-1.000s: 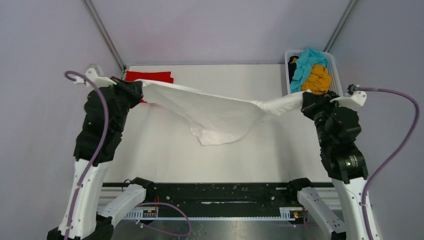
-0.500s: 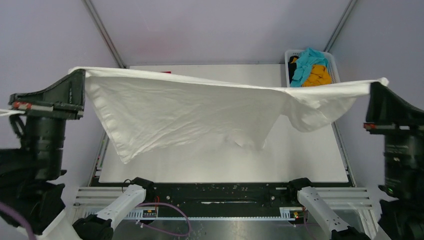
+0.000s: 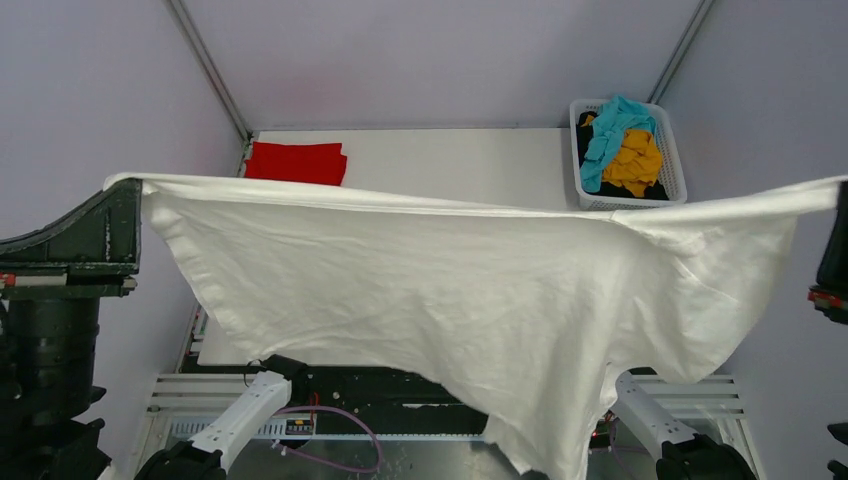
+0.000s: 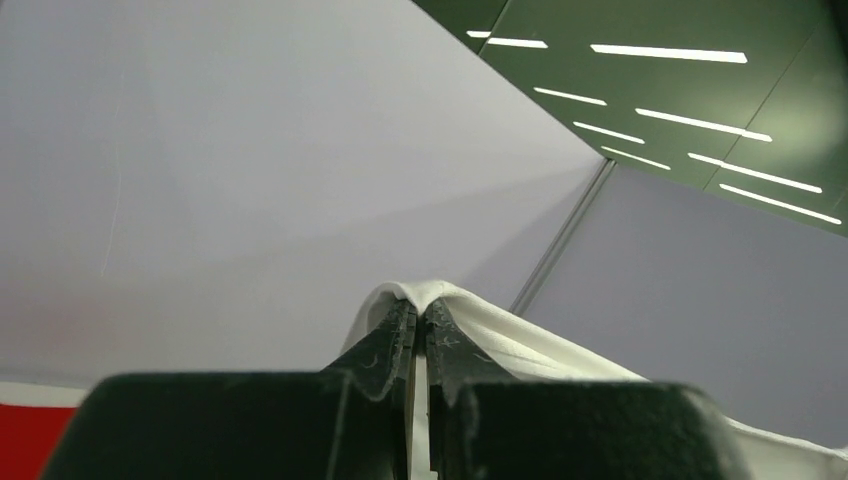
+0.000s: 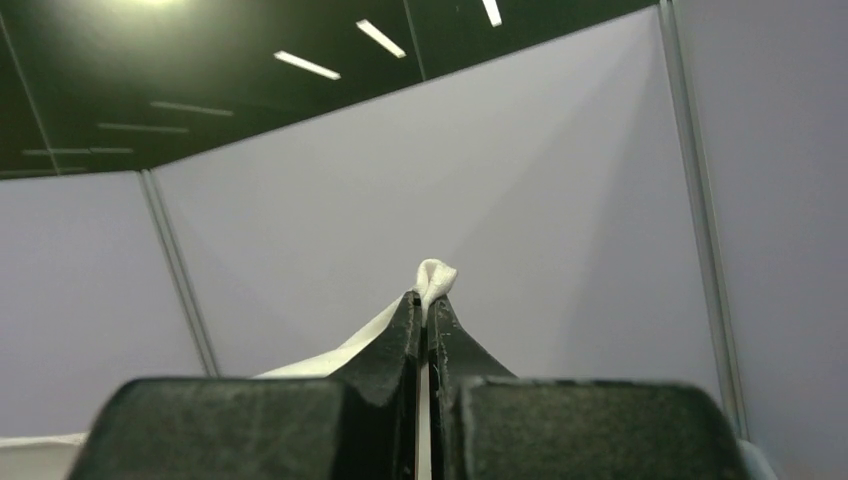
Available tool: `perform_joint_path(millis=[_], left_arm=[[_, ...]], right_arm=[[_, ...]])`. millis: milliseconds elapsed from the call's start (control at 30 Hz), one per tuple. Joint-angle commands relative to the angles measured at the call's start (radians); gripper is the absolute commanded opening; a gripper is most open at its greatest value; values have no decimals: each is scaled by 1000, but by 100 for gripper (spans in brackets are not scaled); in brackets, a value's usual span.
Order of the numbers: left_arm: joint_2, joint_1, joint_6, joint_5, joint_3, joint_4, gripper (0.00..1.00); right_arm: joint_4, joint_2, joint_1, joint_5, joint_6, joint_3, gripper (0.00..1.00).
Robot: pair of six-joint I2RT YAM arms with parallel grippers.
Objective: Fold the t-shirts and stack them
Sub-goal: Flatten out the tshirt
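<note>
I had the white shirt (image 3: 450,290) stretched across the middle of the frame, off the tabletop (image 3: 450,160), left jaws and right jaws each clamped on its upper edge. The red shirt (image 3: 296,162) lay folded upper left, the basket (image 3: 672,150) upper right.

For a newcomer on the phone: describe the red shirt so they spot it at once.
Take the white table and go to its far left corner, opposite the basket at far right. The red shirt lies flat there, beyond the white shirt held in the air. It is the only red thing, and the only shirt lying on the table.
</note>
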Motion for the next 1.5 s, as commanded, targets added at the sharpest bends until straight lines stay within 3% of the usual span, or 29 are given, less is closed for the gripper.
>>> perform_joint_path(millis=[0, 300, 433, 533, 667, 833, 1033, 1200, 1233, 1300, 1367, 1400, 1433, 1467], left_arm=[[44, 3, 31, -63, -93, 40, 0], [79, 2, 10, -397, -623, 173, 0], [211, 9, -15, -504, -858, 304, 0], [374, 38, -20, -483, -943, 433, 0], [661, 99, -48, -422, -883, 452, 0], [991, 118, -37, -426, -656, 331, 0], [1168, 135, -32, -387, -487, 319, 0], [1289, 151, -46, -391, -347, 299, 1], [1316, 154, -49, -397, -313, 289, 5], [1385, 162, -68, -406, -228, 225, 26], [1427, 168, -85, -398, -142, 163, 39], [1436, 171, -88, -379, -109, 136, 51], [1432, 170, -85, -363, -94, 126, 64], [1418, 169, -83, -350, -96, 127, 75]], right_arm=[[38, 57, 3, 71, -80, -132, 0], [369, -25, 3, 294, -68, -801, 0], [455, 62, 3, 301, -10, -1009, 0], [585, 177, 3, 289, 49, -1177, 0], [661, 398, 3, 246, 84, -1215, 0], [763, 648, 3, 208, 109, -1181, 0], [763, 831, 3, 210, 132, -1072, 0], [666, 981, 1, 254, 134, -905, 3], [609, 1024, -1, 274, 147, -847, 3], [510, 1106, -9, 286, 173, -728, 6], [380, 1184, -21, 242, 201, -606, 16], [327, 1217, -28, 217, 212, -530, 32], [296, 1234, -34, 202, 228, -497, 56], [289, 1237, -40, 184, 238, -488, 68]])
